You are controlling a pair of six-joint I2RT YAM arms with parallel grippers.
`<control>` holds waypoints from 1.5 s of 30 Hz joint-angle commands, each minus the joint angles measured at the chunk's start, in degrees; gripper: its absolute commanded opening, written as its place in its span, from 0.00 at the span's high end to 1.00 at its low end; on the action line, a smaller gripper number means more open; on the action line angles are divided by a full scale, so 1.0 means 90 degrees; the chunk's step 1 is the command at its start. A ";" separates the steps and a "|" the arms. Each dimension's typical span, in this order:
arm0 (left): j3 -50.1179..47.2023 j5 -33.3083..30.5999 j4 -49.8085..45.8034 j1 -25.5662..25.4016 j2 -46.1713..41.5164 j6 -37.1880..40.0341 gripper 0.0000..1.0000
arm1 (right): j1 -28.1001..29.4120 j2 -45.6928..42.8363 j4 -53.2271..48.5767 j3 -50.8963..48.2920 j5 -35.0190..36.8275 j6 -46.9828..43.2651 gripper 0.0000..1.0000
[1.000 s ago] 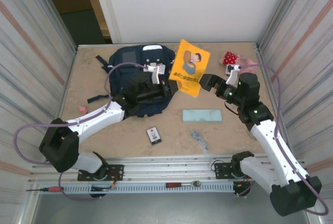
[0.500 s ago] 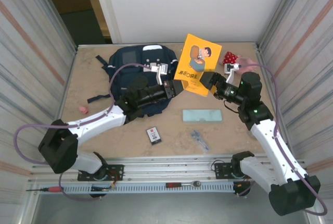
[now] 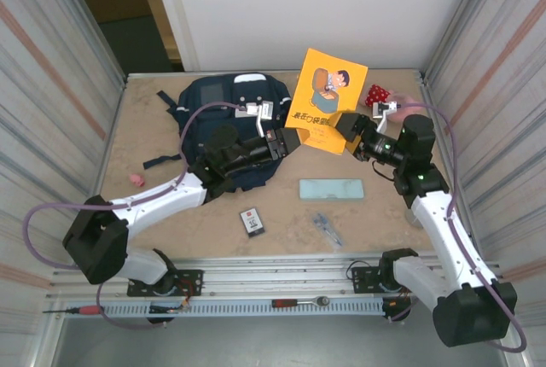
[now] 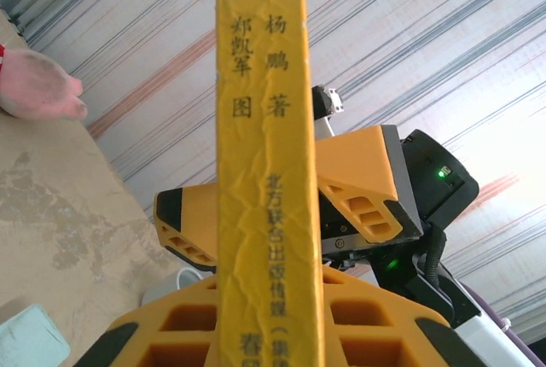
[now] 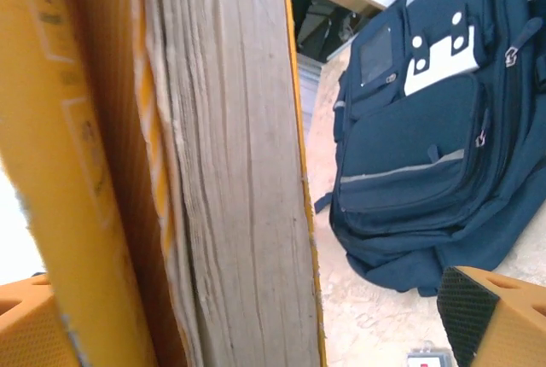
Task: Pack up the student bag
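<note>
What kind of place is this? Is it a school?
Probably a robot test booth, not a school: a table boxed in by striped side walls, two robot arms bolted to a rail at its edge, and a wrench lying there.

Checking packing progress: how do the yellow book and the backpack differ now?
The yellow book is held up off the table by the left pincer; the student bag lies flat on it. The book is bright yellow; the bag navy and far larger. Both are over the table's far half.
</note>
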 commanded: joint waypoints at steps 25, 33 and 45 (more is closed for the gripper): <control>0.0479 -0.0737 -0.4874 0.0706 -0.1974 0.4421 0.32 | 0.0109 -0.0768 -0.2937 0.1195 0.0631 -0.5565 1.00; 0.1353 0.0184 -0.7731 0.0863 -0.2363 0.8807 0.20 | 0.1029 -0.0226 -0.5056 0.1690 0.1869 -0.9580 1.00; 0.1382 0.1735 -0.8752 0.1249 -0.2167 1.0682 0.10 | 0.2313 0.0199 -0.6039 0.1721 0.2351 -1.2117 1.00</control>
